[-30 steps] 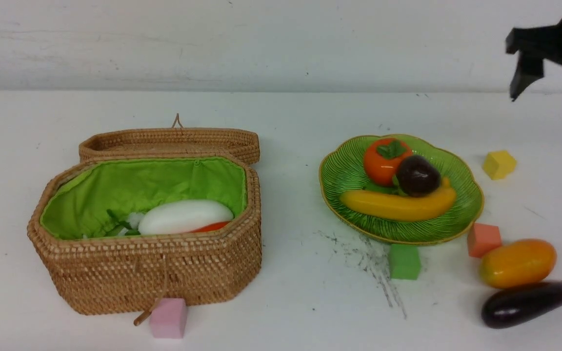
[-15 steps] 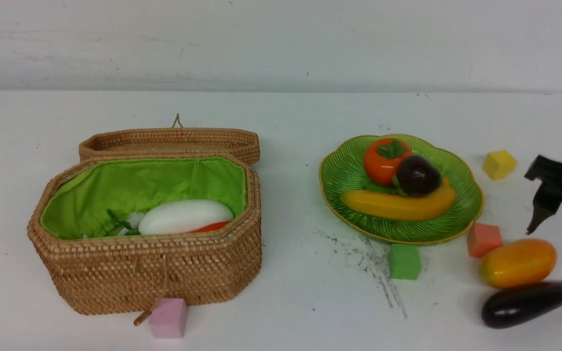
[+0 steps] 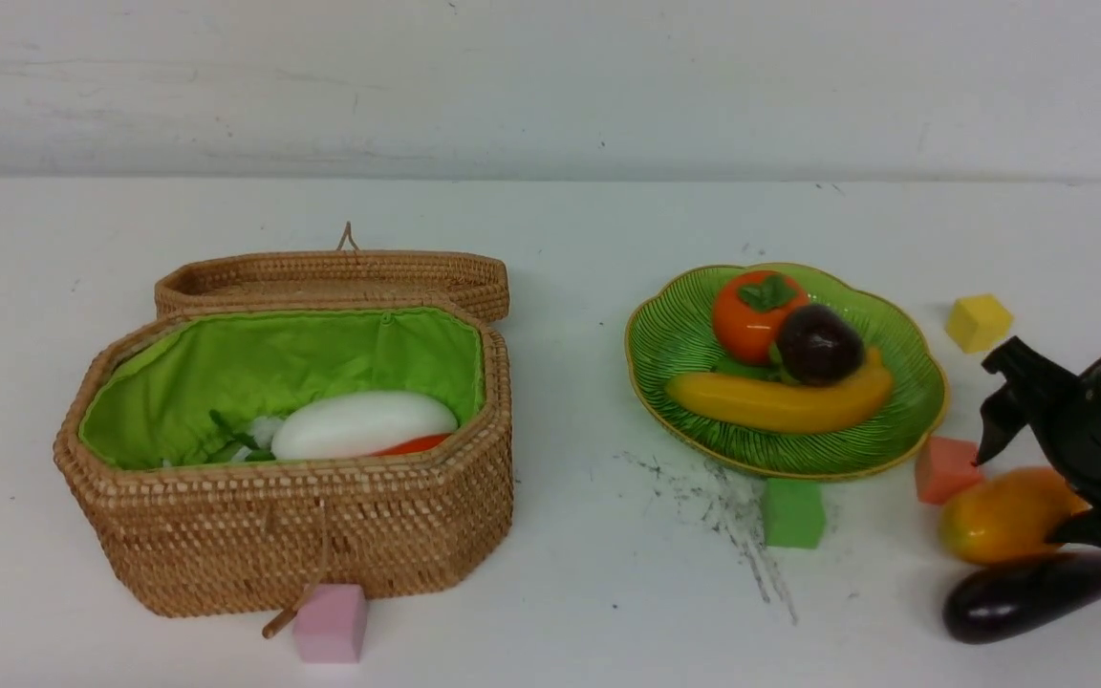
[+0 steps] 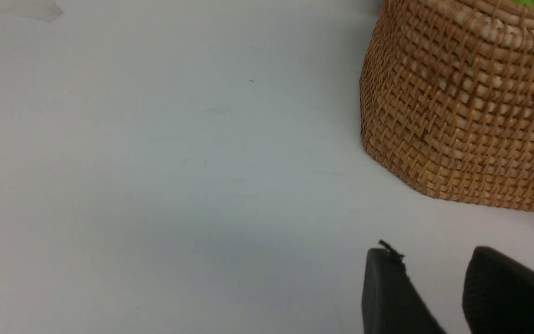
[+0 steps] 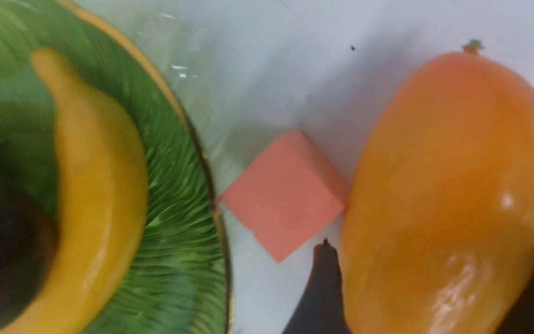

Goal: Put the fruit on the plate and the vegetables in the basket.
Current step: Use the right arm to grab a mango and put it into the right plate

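Right gripper (image 3: 1019, 502) is hanging low at the table's right edge, jaws apart and straddling the yellow-orange oval mango (image 3: 995, 524), one finger on each side. Cannot tell whether the fingers are touching it. The mango is lying on the white table (image 3: 560, 239), just beside the salmon foam cube (image 3: 942, 470) and just outside the rim of the scalloped green ribbed plate (image 3: 665, 344). The long dark purple eggplant (image 3: 1028, 597) is lying on the table right against the mango's near side. On the plate, the round orange persimmon (image 3: 751, 315), the small dark purple mangosteen (image 3: 818, 344) and the yellow toy banana (image 3: 780, 403) are sitting bunched together.

The octagonal wicker basket (image 3: 321, 535) with green lining is standing open on the left, its lid (image 3: 331, 277) lying back behind it. The white radish (image 3: 364, 425) and a red-orange carrot-like piece (image 3: 412, 445) are lying inside.

Left gripper (image 4: 434, 260) is hovering just over bare table beside the basket wall, fingers apart and holding nothing.
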Tool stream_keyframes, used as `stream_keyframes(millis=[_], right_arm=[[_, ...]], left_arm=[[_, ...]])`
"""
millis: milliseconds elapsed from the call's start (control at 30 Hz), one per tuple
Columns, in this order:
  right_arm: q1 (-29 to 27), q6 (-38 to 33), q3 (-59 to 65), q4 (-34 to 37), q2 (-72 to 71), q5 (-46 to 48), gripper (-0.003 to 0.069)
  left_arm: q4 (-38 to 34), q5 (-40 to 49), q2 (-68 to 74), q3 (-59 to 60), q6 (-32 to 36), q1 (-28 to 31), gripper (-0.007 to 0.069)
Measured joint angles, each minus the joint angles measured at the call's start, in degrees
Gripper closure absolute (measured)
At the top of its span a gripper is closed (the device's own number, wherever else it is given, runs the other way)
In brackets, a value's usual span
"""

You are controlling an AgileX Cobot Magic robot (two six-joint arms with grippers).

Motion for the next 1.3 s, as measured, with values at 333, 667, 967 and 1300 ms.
stream_keyframes(millis=[333,667,967,1300], right_arm=[[0.00,0.03,-0.18,-1.72,3.82,0.79,0.0133],[0.00,-0.65,-0.29,-2.29,3.76,0.37,0.0135],[0.00,-0.65,-0.04,-2.68,1.50,0.57,0.0135],[0.00,-0.89,-0.04,-2.70,-3.99,0.70,0.0135]], left_arm=[[0.00,0.00,0.00,0.00,0.00,0.00,0.0386],[0.00,0.00,0.00,0.00,0.00,0.00,0.0386],[0.00,0.00,0.00,0.00,0.00,0.00,0.0386],[0.00,0.00,0.00,0.00,0.00,0.00,0.0386]])
